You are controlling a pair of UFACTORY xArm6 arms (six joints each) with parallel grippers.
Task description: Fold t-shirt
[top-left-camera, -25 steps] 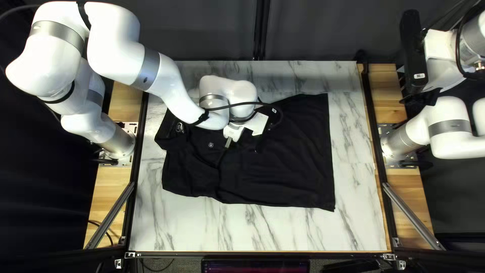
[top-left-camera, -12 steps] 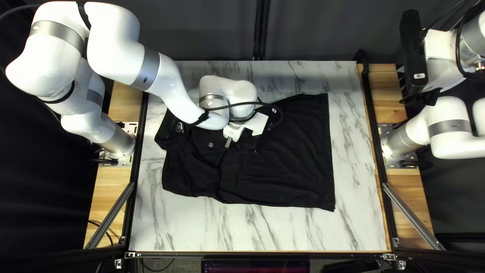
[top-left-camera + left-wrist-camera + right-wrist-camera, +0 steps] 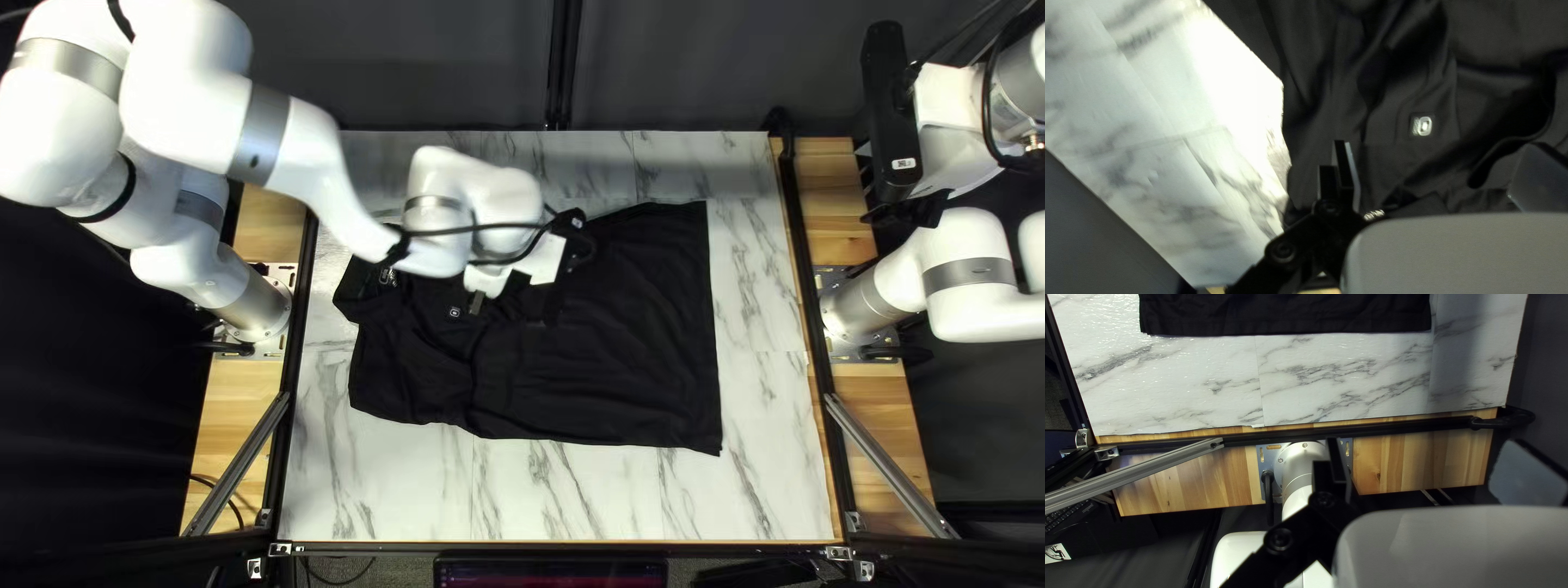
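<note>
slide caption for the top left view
Left gripper open over a black shirt lying on a marbled table.

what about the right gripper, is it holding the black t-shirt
No, the right gripper is open and the black t-shirt lies on the marble-patterned table ahead of it.

Plain black on the wide fabric t-shirt (image 3: pixel 1383 92) ahead of the left gripper's (image 3: pixel 511 310) jaws. Grey-veined white on the rectangular, marble-look tabletop (image 3: pixel 1154 109) beside them.
</note>
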